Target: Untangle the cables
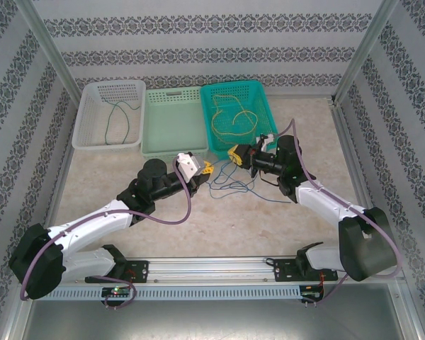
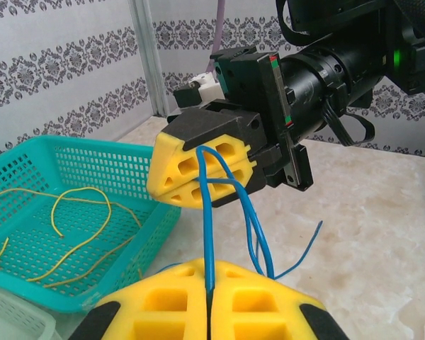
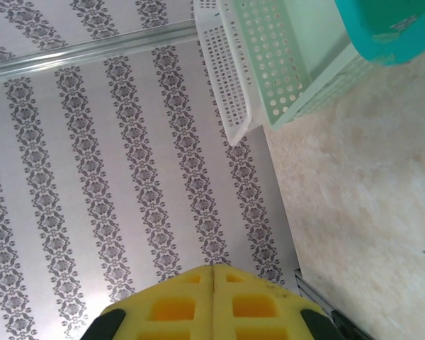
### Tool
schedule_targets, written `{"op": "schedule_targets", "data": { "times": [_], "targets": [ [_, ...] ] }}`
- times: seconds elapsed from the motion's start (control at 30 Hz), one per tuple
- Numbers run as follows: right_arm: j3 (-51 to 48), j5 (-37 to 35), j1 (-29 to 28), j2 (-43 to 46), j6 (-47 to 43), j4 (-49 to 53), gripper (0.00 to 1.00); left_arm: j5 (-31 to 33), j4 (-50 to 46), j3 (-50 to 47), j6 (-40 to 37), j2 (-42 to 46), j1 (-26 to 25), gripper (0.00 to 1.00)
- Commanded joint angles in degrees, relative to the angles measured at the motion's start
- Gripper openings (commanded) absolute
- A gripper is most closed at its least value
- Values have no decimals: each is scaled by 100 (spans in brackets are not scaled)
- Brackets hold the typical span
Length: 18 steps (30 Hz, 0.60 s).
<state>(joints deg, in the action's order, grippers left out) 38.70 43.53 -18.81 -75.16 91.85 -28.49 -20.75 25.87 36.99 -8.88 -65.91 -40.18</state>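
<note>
Evidently the blue cable [image 2: 208, 227] — hair-thin, limp, light — spans over the table [image 2: 382, 234], pinched shut in the left hand [image 2: 209, 278] and the right hand [image 2: 177, 180]; best gripped close beside its crossings.

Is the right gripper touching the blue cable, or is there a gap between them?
Touching. In the left wrist view the jaws of the right gripper are shut on the blue cable, which runs straight into the seam between them.

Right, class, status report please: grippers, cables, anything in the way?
Left gripper shut on blue cable. Right gripper shut on same cable. Yellow cable in teal basket. Nothing obstructing.
</note>
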Motion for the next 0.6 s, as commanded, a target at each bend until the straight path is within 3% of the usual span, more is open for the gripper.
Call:
{"op": "schedule_targets", "data": {
  "times": [0.0,0.3,0.47,0.57],
  "targets": [
    [106,-118,186,115,-387,156,0,71,-72,64,-37,52,-99,3],
    [181,-741,1175,933,-1377,1076,0,-46,174,-208,522,204,-97,3],
    [197,-1295,1548,1165,-1031,1398,0,-39,694,-484,883,278,-101,4],
    [57,-1239,1744,958,-462,1384,0,-90,798,-520,879,345,-101,6]
  ]
}}
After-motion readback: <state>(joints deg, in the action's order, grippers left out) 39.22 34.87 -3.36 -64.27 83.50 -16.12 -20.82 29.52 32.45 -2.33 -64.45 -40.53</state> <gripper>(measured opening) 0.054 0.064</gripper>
